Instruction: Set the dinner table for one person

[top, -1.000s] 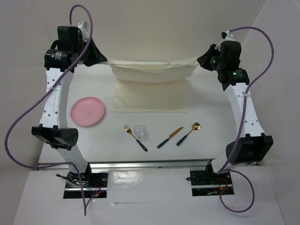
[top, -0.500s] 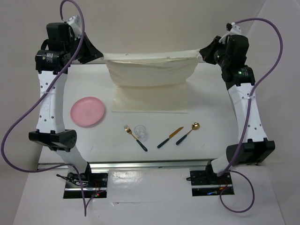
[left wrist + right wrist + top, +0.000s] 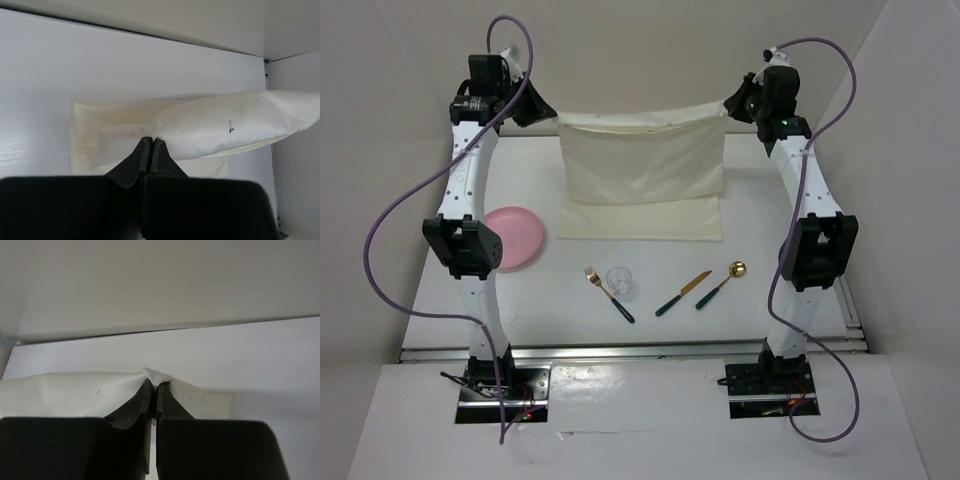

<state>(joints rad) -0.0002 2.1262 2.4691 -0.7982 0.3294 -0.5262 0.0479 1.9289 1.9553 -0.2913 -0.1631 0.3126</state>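
A cream cloth hangs stretched between my two grippers above the glossy white dinner table; its lower part lies flat on the table. My left gripper is shut on the cloth's upper left corner. My right gripper is shut on the upper right corner. Nearer the front lie a pink plate, a gold fork, a clear glass, a gold knife and a gold spoon, the cutlery with dark handles.
The left arm's elbow hangs over the plate's left edge. White walls stand behind and at both sides of the table. A metal rail runs along the near edge.
Both grippers have come down and moved inward with the cloth corners, so the cloth now hangs as a taut, taller sheet. Both arms stand more upright, and the left elbow now overlaps the plate.
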